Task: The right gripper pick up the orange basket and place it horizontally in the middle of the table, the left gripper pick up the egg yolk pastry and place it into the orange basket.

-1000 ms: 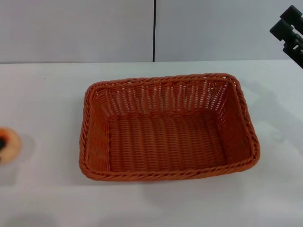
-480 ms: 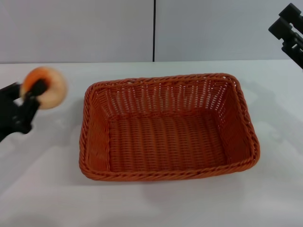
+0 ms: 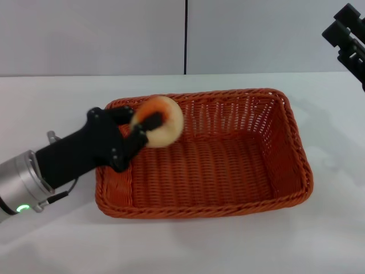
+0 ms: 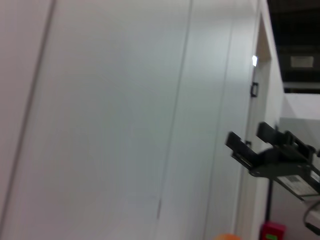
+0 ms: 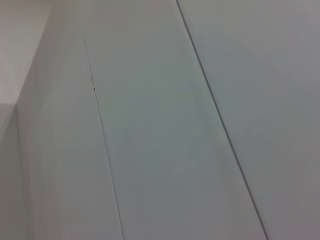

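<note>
Tabletop first: the wide, plain white matte table (image 3: 51,97) carries everything, and I read bare white on every side of the basket, so nothing crowds the approach from my left.

Next down in size, the large orange-brown woven wicker basket (image 3: 228,165) with its braided rim lies flat near the middle of the table, long side across my view. I judge that part of the job done, since it sits level and open-side up, ready to receive.

My left arm reaches in over the basket's left side. Its black knobbly left gripper (image 3: 149,127) is closed around the small round egg yolk pastry (image 3: 162,123), pale cream with an orange-red top, one finger crossing the coloured cap. The pastry is tipped on its side, held above the woven floor just inside the far-left wall, not yet resting on anything. I think it is carried high so it passes over the rim without catching the braid.

The basket floor is bare, so there is plenty of room to lower and let go toward the centre; the sloping left wall is the only edge close to the fingers.

The black right gripper (image 3: 349,35) is parked high at the far right, well apart from the basket; its fingers stand partly open.
</note>
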Motion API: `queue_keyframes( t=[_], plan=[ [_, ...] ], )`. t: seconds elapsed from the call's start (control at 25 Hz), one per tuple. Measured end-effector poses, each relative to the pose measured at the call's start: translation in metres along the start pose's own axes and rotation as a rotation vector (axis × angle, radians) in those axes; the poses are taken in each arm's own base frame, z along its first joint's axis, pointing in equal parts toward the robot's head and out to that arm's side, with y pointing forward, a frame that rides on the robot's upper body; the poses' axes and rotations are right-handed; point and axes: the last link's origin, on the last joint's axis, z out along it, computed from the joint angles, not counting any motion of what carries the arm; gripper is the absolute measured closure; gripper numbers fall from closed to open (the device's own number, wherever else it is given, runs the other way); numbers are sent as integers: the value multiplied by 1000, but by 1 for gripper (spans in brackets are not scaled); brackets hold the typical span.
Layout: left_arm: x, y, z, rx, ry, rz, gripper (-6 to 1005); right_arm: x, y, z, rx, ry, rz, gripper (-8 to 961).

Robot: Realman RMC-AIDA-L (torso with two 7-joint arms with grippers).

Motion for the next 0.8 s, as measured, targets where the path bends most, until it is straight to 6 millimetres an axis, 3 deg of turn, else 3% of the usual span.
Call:
queue_keyframes(
  t=[0.16,0.44,0.56,0.8],
  plan=[
    [-3,2,4,-14,-15,4,858,4,0,0,6,4,-2,367],
    [-6,-2,-7,43,-21,-9,634,3,0,-1,2,-3,-12,367],
    [-5,-4,-13,74,-13,-6,480,-1,-2,-5,13,-17,-25,367],
    [8,-15,-97,441,95,63,215,-18,-9,-39,132,-77,-118,367]
  ],
)
